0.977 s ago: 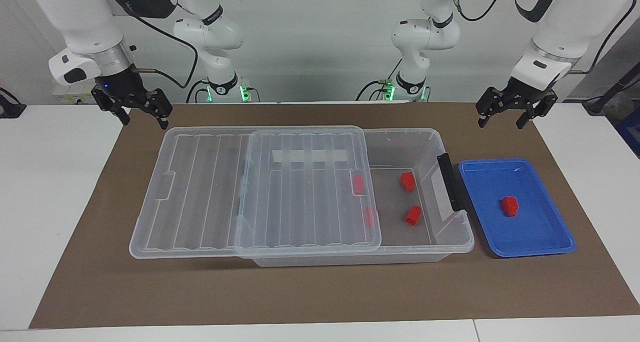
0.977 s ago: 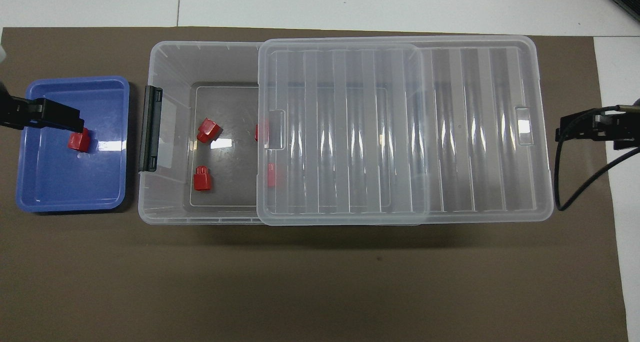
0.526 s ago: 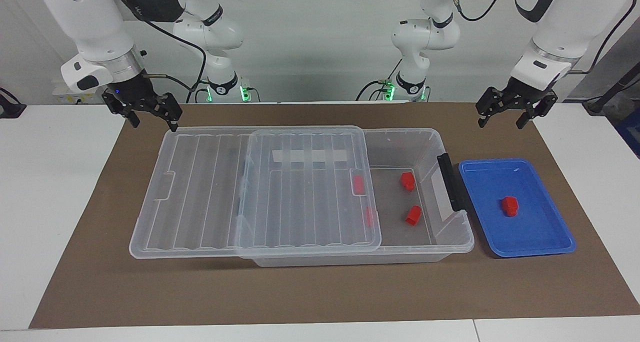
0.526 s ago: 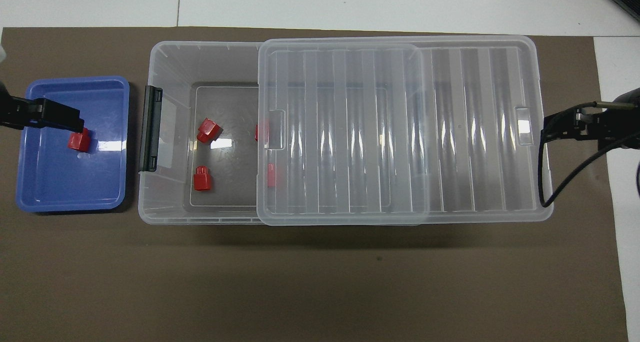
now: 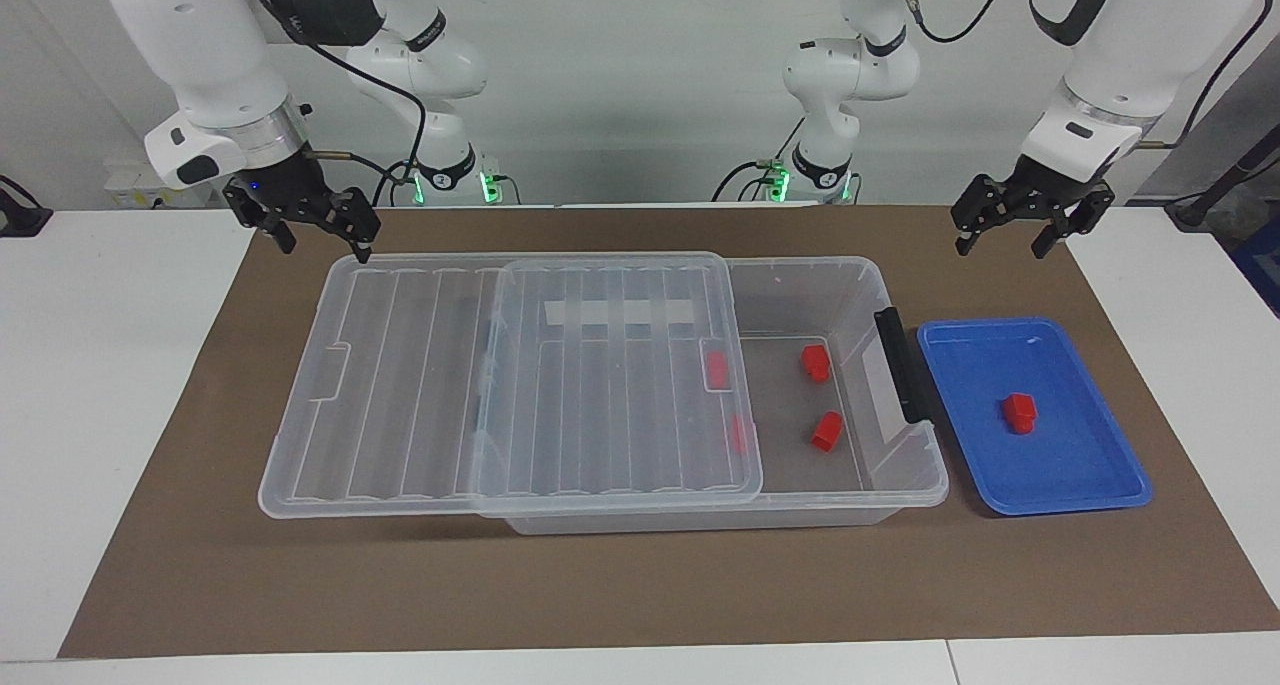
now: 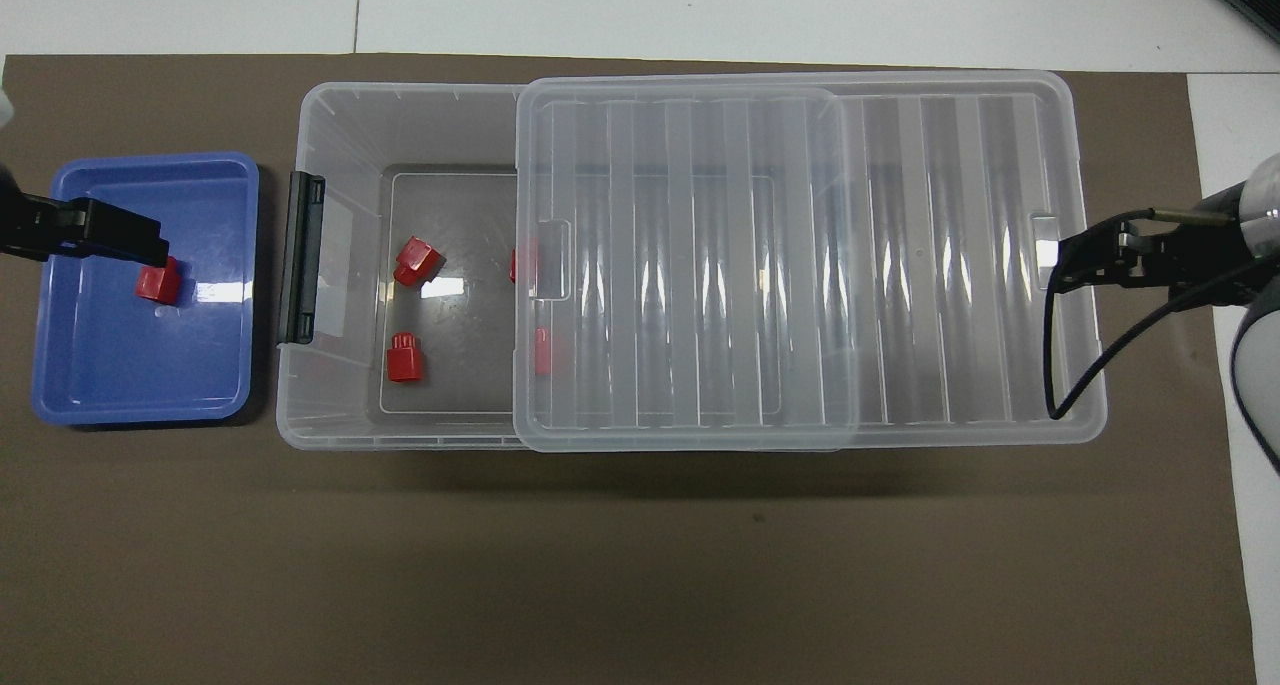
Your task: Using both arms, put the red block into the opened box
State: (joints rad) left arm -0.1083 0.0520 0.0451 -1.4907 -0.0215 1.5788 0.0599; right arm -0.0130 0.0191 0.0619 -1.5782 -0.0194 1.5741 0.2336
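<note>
One red block (image 5: pixel 1020 412) (image 6: pixel 158 283) lies in the shallow blue tray (image 5: pixel 1100 485) (image 6: pixel 100 385) beside the box. The clear box (image 5: pixel 800 267) (image 6: pixel 400 105) stands mid-mat. Its ribbed lid (image 5: pixel 420 385) (image 6: pixel 900 265) is slid toward the right arm's end, leaving the tray-side part uncovered. Several red blocks lie inside, two in the uncovered part (image 5: pixel 816 362) (image 5: pixel 826 431) and two under the lid's edge. My left gripper (image 5: pixel 1000 243) hangs open and empty over the tray, well above the block. My right gripper (image 5: pixel 322 247) is open and empty over the lid's overhanging end.
A brown mat (image 5: pixel 640 585) covers the white table under everything. A dark grey latch (image 5: pixel 903 365) sits on the box's end wall facing the tray. Black cables hang from both wrists.
My right gripper has moved a little inward from above the mat beside the lid's end, and now sits over the lid's end. The left arm, the lid and the blocks have not moved.
</note>
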